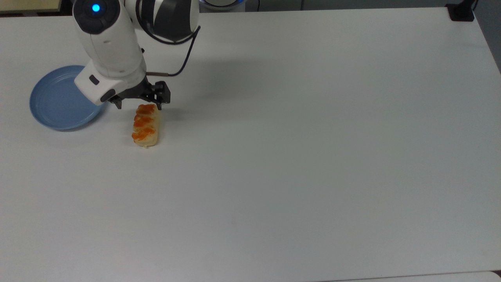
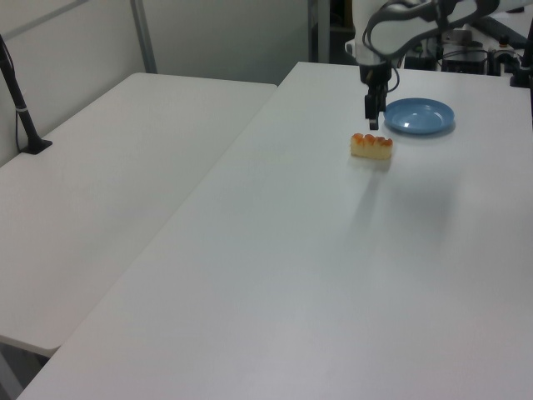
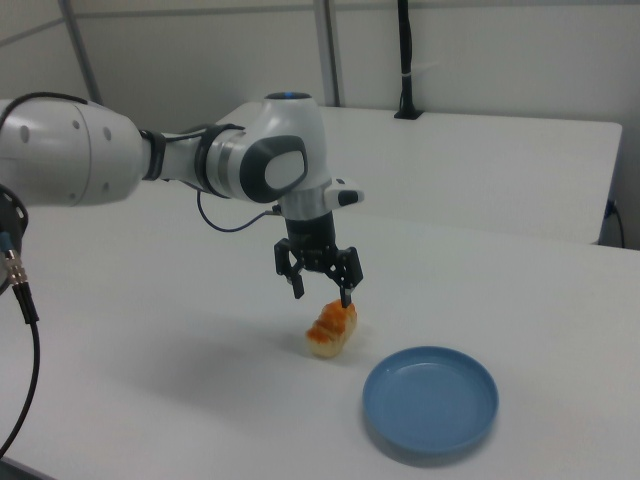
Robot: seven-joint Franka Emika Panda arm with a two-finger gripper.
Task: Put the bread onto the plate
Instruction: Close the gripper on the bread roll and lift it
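Your arm: white Panda, black gripper.
You've got glossy white rounded shells on the arm (image 3: pixel 90 150), with dark grey bands at the joints and a dark grey oval panel on the wrist housing. One round blue light glows on top of the wrist joint in the top view. A thin black cable loops from the dark joint cap down to the white wrist block. The gripper (image 1: pixel 139 105) is black, angular, with two short dark fingers (image 3: pixel 346 290). Another black cable hangs at the right view's left edge.
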